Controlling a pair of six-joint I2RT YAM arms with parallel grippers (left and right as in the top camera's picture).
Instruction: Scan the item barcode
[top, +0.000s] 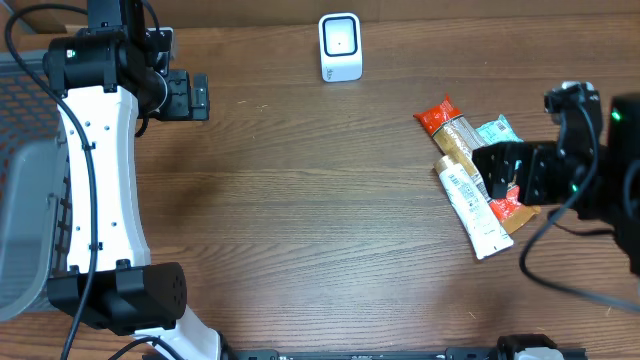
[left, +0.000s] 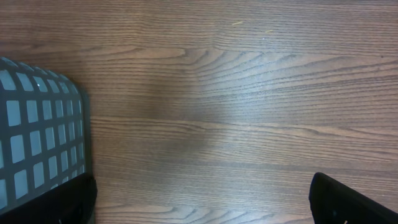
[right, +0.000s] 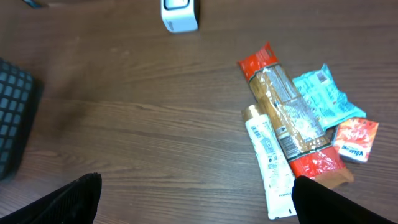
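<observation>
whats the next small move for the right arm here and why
Probably lower the right jaws onto the tube. They hang open with nothing held, close by the pile of packets. The tube lies at the pile's edge with bare table along one side, so it looks easiest to grip. The scanner stands farther off, unused.

Basket (top: 25, 200) partly beyond left edge.

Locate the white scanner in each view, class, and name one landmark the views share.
Overhead: white scanner, top centre.
Left wrist: not in it.
Right wrist: white scanner, top edge, left of centre.
Shared landmark: mesh basket, at the left in all three.
</observation>
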